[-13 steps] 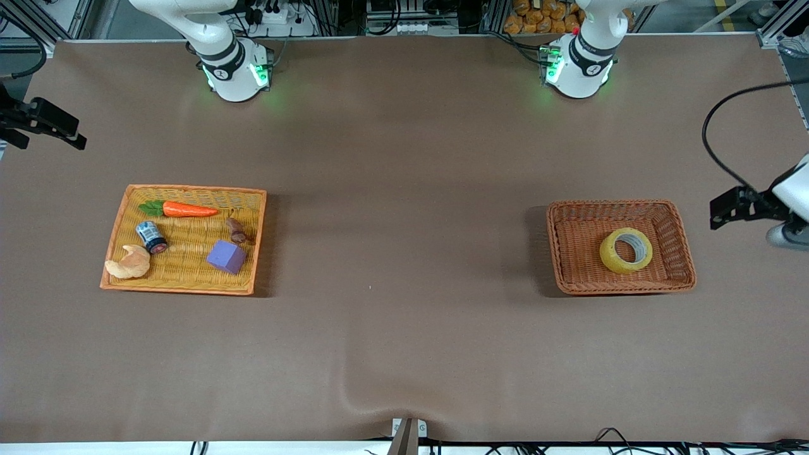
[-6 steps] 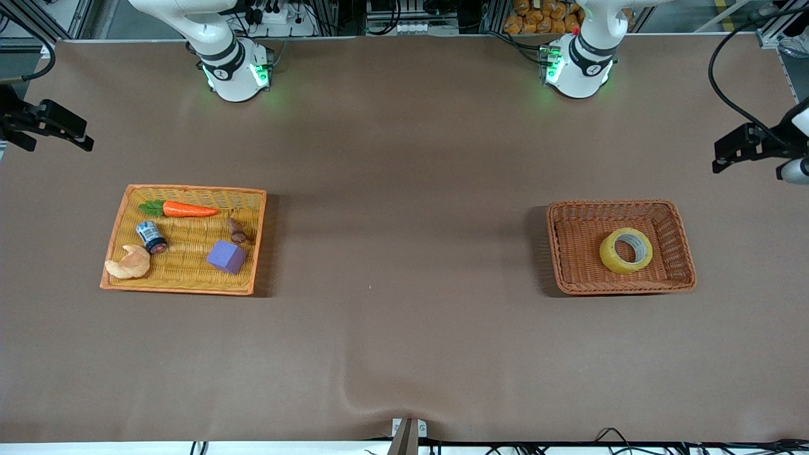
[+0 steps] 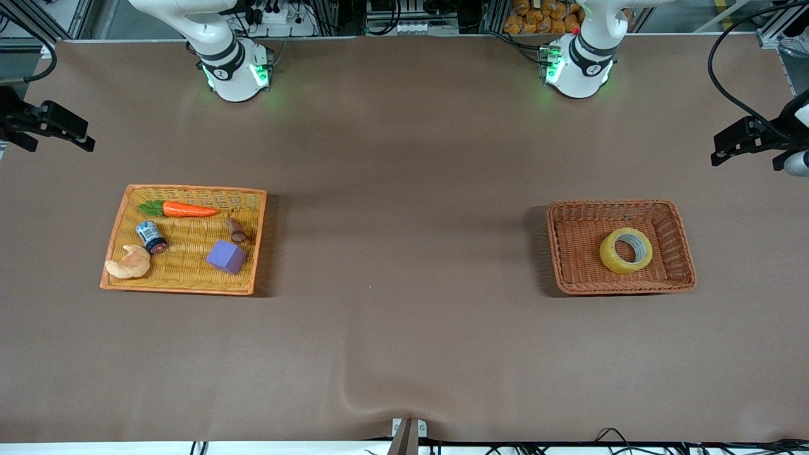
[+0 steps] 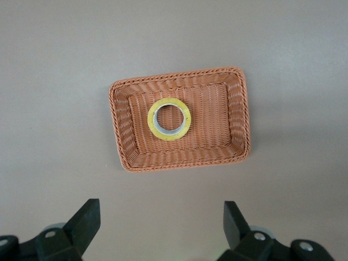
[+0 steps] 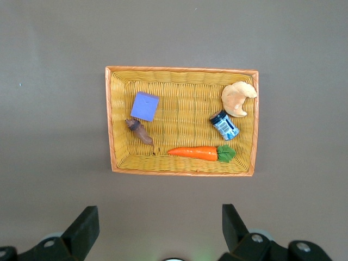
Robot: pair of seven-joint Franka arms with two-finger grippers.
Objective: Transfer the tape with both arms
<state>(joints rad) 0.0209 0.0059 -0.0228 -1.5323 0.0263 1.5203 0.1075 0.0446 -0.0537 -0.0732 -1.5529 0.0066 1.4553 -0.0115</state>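
— Where's the yellow translucent ring of tape (image 3: 626, 250)?

— Lying flat in the brown wicker basket (image 3: 572, 240), clear of its walls.

— And the end effectors?

— Left end effector (image 4: 160, 228) spread wide, high over bare counter (image 3: 404, 328) by that basket; the front view shows its fingers. Right end effector (image 5: 159, 228) likewise agape.

Brown table (image 3: 404, 158) with yellow tray (image 3: 189, 287), orange basket (image 3: 622, 287)

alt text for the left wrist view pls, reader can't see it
A yellow roll of tape lies flat in a brown wicker basket on a brown table. The left gripper hangs above, jaws open, touching nothing.
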